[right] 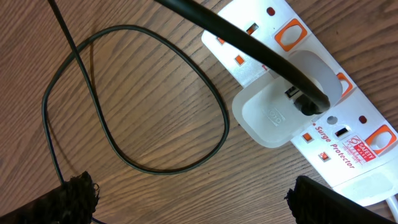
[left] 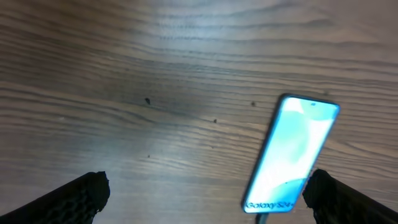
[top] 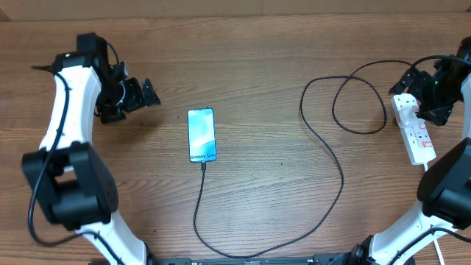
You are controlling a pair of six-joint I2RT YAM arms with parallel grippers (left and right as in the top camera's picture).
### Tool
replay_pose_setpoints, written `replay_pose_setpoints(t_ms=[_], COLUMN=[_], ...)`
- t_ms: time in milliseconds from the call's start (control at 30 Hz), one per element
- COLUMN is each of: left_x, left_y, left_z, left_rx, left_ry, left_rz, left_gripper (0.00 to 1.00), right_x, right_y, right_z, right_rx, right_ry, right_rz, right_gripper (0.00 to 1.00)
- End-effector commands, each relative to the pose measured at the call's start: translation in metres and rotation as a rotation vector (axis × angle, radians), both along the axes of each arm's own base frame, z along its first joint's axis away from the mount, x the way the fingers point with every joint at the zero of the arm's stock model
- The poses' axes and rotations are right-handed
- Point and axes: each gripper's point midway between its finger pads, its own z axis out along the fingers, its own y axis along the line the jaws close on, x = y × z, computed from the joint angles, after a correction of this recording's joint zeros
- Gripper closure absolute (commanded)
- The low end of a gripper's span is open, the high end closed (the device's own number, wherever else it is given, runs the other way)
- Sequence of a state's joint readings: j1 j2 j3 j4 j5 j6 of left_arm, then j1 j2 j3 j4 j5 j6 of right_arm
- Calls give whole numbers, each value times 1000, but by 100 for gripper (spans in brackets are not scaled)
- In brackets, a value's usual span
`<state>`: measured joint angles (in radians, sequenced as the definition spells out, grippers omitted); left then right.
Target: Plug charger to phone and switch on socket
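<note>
Right gripper [right: 199,200], jaws spread, above power strip [right: 360,112]; left gripper [left: 211,200] spread, empty. Charger cable [top: 343,177] apparently seated in phone [top: 202,135]; switch-on judged outstanding.

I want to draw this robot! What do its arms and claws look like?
The left arm and right arm are white tubes with chunky black joints, thin black cables and a tiny green light each. The fingers are black and bumpy.

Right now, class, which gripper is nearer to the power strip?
Right. The right gripper hovers over the power strip, fingers open; the left gripper is far off, on the other side of the phone.
</note>
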<state>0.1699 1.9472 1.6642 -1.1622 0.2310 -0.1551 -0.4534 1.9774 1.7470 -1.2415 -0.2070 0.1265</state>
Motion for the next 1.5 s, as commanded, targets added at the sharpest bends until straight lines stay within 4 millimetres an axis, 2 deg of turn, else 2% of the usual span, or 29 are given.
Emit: replay_pose_setpoints(t_ms=[0,100,167,300,400,467,567,733,800,867,967,1133,1300,1467], left_x=[-5,-19,-36,-66,-78,-81,-73,-47,-44,-44,-51,-77,-101,-120], left_y=[-4,-6,-3,3,1,-3,-13,-46,-58,-62,-62,-55,-52,-52], left_z=[78,128,163,214,236,238,228,193,178,162,129,62,20,-6], left_rx=[40,63,113,204,235,251,256,190,156,133,109,138,150,151], left_ry=[-206,-337,-428,-574,-671,-729,-825,-1053,-1140,-1187,-1198,-1149,-1132,-1138], left_rz=[-9,-9,-7,5,-9,-35,-65,-155,-182,-169,-135,-99,-85,-84], left_gripper=[0,0,0,0,0,0,1,1,0,0,1,0,0,0], right_x=[6,6,6,6,6,6,6,6,6,6,6,6,6,6], right_y=[0,0,0,0,0,0,0,0,0,0,0,0,0,0], right_z=[15,15,15,15,15,15,15,15,15,15,15,15,15,15], right_rx=[-16,-16,-16,-16,-16,-16,-16,-16,-16,-16,-16,-16,-16,-16], right_ry=[-47,-47,-47,-47,-47,-47,-47,-47,-47,-47,-47,-47,-47,-47], right_rz=[12,12,12,12,12,12,12,12,12,12,12,12,12,12], right_gripper=[0,0,0,0,0,0,0,0,0,0,0,0,0,0])
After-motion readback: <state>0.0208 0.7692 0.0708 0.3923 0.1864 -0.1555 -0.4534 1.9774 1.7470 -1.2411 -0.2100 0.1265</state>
